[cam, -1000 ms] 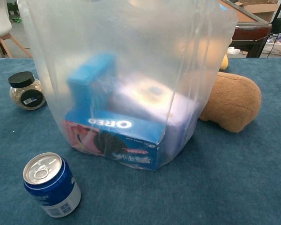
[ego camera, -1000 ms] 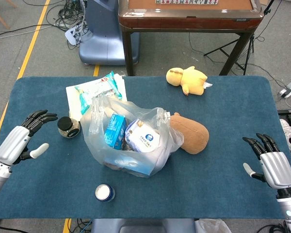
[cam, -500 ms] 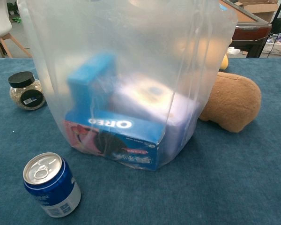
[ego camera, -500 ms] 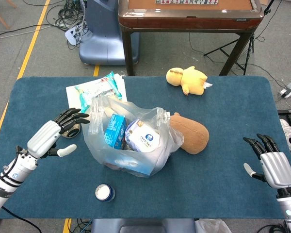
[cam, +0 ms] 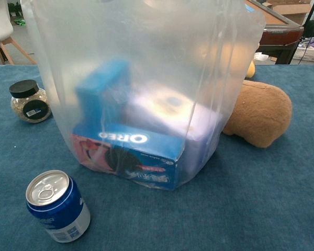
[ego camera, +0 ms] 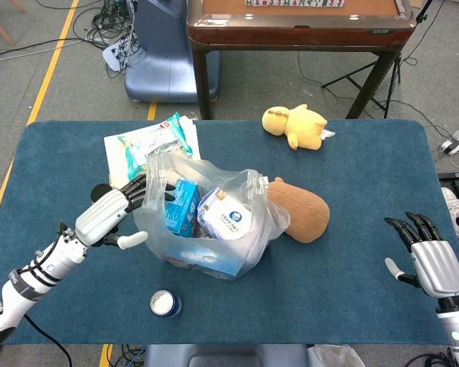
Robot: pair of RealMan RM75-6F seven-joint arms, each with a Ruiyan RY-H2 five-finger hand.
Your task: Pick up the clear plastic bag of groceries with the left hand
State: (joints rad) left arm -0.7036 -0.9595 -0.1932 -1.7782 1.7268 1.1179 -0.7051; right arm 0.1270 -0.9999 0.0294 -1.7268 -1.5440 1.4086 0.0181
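Approach: left hand (ego camera: 113, 214) is seen at the left flank of the clear plastic bag (ego camera: 206, 222), fingers spread and reaching forward, thumb held out below; nothing is gripped, and whether the fingertips touch the film cannot be told.
Bag position: just ahead of the left hand's fingertips and to its inner side, standing on the blue table (ego camera: 352, 283), about mid-table.
Bag shape: slumped upright, mouth open at the top, with the loose film nearest the hand up by the fingertips; a long axis is hard to judge, as the bag is roughly as wide as it is deep.
Contents: blue box (ego camera: 182, 205), white and purple rectangular pack (ego camera: 223, 218) and Oreo box (cam: 128, 154) are made out through the film.
Nearer hand: the left, plainly; the right hand (ego camera: 430, 260) is parked well apart on the far side, fingers extended and apart, holding nothing.
Judged next need: the upper film or a handle loop beside the fingertips would have to be closed on, it is judged.
Beside the left hand: jar (cam: 27, 102), partly covered by the hand from above; blue can (cam: 56, 205) nearer the robot than the hand.
Beyond the bag: brown plush (ego camera: 298, 210) is pressed against the bag's far side.
Hidden: handle loops cannot be picked out, and neither hand is shown in the chest view, which is filled by the bag.
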